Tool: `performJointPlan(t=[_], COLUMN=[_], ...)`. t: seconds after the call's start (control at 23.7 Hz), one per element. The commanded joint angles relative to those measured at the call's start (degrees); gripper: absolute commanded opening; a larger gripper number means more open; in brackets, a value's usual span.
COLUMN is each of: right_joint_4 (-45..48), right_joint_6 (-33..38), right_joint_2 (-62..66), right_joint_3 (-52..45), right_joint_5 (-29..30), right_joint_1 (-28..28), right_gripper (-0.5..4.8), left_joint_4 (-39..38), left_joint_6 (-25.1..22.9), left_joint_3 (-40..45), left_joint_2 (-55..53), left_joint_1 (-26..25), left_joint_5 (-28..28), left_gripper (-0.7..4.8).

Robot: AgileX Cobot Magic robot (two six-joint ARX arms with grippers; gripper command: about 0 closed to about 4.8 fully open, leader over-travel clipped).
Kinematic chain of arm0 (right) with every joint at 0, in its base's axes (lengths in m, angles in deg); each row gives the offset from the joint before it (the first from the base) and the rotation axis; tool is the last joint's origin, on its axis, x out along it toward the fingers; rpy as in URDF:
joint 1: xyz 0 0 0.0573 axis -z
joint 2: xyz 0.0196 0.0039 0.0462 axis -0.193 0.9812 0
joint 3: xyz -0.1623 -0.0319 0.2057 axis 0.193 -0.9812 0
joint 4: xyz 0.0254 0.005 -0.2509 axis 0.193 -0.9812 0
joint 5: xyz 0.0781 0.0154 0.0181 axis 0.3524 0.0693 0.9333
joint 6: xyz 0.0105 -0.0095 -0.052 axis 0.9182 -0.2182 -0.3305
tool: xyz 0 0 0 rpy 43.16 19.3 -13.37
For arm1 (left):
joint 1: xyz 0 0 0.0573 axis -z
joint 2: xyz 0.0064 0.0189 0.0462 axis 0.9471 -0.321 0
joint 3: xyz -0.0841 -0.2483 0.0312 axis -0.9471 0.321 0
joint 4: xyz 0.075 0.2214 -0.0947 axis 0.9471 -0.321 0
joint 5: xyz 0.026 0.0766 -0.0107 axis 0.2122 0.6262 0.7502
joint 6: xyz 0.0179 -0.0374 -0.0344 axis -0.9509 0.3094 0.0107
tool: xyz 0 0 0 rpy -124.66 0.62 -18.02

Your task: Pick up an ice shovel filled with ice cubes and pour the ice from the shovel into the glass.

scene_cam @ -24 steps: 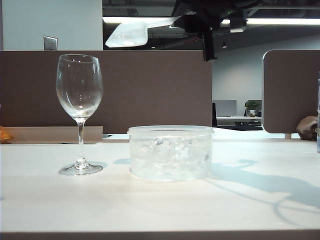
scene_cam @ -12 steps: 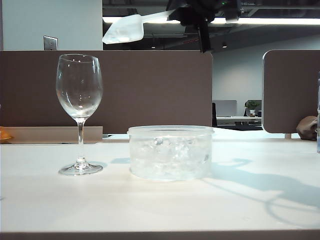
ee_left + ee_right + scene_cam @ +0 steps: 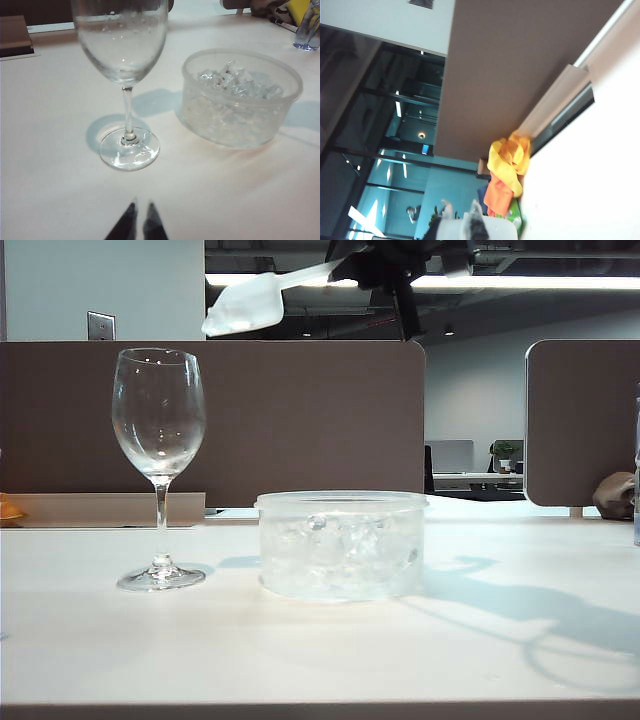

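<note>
Since earlier, we see the shovel [image 3: 245, 305] nearer above the glass [image 3: 158, 415], right end effector [image 3: 385, 265] clamped on it; left end effector [image 3: 139, 220] shut, empty. Next: tip.

Setting: open-plan office. Evidence: brown cubicle partitions [image 3: 300, 420] behind a white table [image 3: 300, 650], ceiling strip lights [image 3: 530, 283], exposed dark ceiling, distant desk with monitor [image 3: 449, 455] and potted plant [image 3: 503, 452].

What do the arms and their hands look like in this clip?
The right hand and its arm show only as a black, angular silhouette against the ceiling lights. The left hand shows two dark, tapered, pointed fingertips. No cables or markings are discernible.
</note>
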Motion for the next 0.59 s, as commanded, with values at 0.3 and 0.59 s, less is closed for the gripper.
performJointPlan(t=[0.3, 0.59], right_joint_4=[1.2, 1.9], right_joint_6=[-0.4, -0.9], right_joint_2=[2.0, 2.0], right_joint_3=[0.4, 0.5], right_joint_5=[-0.9, -0.5], right_joint_1=[-2.6, -2.6], right_gripper=[-0.05, -0.05], left_joint_4=[-0.1, -0.1], left_joint_6=[-0.1, -0.1], left_joint_3=[0.0, 0.0], left_joint_2=[0.0, 0.0], left_joint_1=[0.0, 0.0], left_joint_5=[-0.2, -0.2], left_gripper=[0.29, 0.29])
